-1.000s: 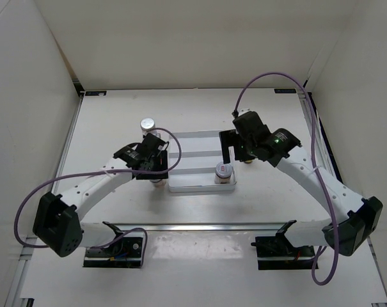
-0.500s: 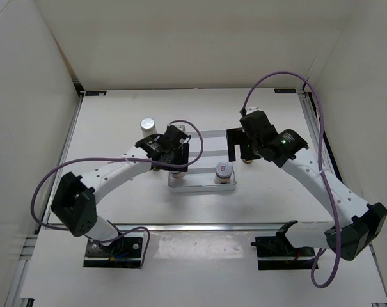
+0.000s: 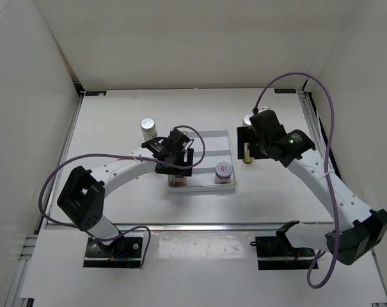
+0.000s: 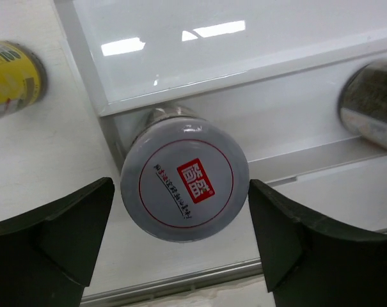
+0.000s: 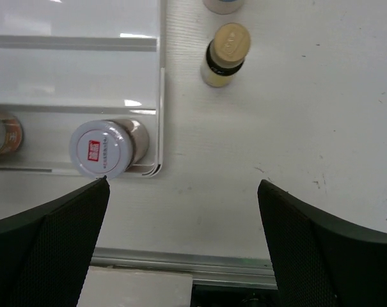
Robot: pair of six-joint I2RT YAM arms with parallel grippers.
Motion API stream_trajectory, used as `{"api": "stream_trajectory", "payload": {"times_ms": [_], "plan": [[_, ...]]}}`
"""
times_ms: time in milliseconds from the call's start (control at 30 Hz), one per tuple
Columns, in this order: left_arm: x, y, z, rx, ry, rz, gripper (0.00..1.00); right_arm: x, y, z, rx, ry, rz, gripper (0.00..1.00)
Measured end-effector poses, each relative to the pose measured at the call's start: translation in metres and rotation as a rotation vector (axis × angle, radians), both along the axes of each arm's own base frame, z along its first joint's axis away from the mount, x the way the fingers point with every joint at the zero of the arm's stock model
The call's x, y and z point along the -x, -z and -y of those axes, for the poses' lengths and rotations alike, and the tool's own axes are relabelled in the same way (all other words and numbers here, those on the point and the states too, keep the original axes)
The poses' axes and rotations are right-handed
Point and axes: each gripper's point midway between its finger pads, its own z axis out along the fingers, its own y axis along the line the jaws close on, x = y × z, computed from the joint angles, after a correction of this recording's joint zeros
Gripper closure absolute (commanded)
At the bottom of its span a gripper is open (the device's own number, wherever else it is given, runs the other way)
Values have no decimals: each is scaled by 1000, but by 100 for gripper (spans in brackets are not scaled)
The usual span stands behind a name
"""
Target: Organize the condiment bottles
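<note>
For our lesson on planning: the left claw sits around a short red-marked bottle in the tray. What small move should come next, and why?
Probably lift the left claw straight up. The short bottle stands in the tray's near-left corner and the fingers flank it apparently without squeezing, so a sideways exit might tip it.

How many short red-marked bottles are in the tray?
2: one red-marked bottle at the near-left corner of the tray under the left gripper, the other bottle at its near-right corner. Arms may hide more.

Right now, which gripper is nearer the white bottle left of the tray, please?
Left. The left gripper hangs over the tray's left end, near the bottle; the right gripper, beyond the tray.
</note>
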Motion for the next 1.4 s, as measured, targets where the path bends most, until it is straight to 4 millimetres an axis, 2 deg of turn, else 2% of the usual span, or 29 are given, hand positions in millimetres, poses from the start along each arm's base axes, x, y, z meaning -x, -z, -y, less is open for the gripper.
{"api": "stream_trajectory", "payload": {"times_ms": [167, 267, 333, 433, 567, 633, 667, 733, 767, 833, 867, 933, 967, 1067, 1100, 1200, 1333, 1400], "plan": [[-2, -4, 4, 16, 1, 6, 0, -20, 11, 24, 21, 96, -43, 0], [-5, -20, 5, 20, 5, 24, 0, -30, 19, 37, 7, 134, -80, 0], [-10, -41, 7, 42, 4, 72, 0, -35, 24, 43, -7, 151, -99, 0], [-13, -81, -2, 76, -7, 181, 0, -42, 27, 48, -30, 168, -116, 0], [-13, -139, -30, 121, -46, 358, 0, -54, 34, 40, -49, 150, -133, 0], [-16, -157, -51, 124, -91, 420, 0, -61, 41, 36, -51, 141, -150, 0], [-19, -161, -64, 115, -123, 442, 0, -65, 47, 34, -51, 139, -160, 3], [-21, -158, -88, 79, -182, 460, 0, -71, 58, 30, -48, 133, -184, 9], [-22, -152, -99, 55, -210, 458, 0, -74, 65, 29, -44, 133, -200, 15], [-20, -135, -117, 3, -247, 433, 0, -79, 78, 28, -33, 132, -225, 22], [-19, -125, -126, -22, -265, 412, 0, -81, 83, 27, -28, 133, -237, 29], [-15, -107, -142, -71, -297, 376, 0, -84, 93, 27, -19, 133, -257, 37], [-14, -100, -149, -92, -313, 365, 0, -86, 97, 26, -17, 134, -262, 46], [-8, -80, -171, -144, -353, 343, 0, -91, 104, 25, -8, 130, -274, 61], [-6, -74, -177, -157, -364, 339, 0, -93, 105, 25, -6, 129, -276, 71], [-4, -70, -186, -176, -378, 334, 0, -100, 100, 23, -9, 126, -255, 83], [-8, -77, -189, -165, -390, 366, 0, -103, 95, 22, 9, 114, -232, 87], [-10, -78, -189, -163, -391, 371, 0, -102, 87, 19, 21, 100, -222, 89]]}}
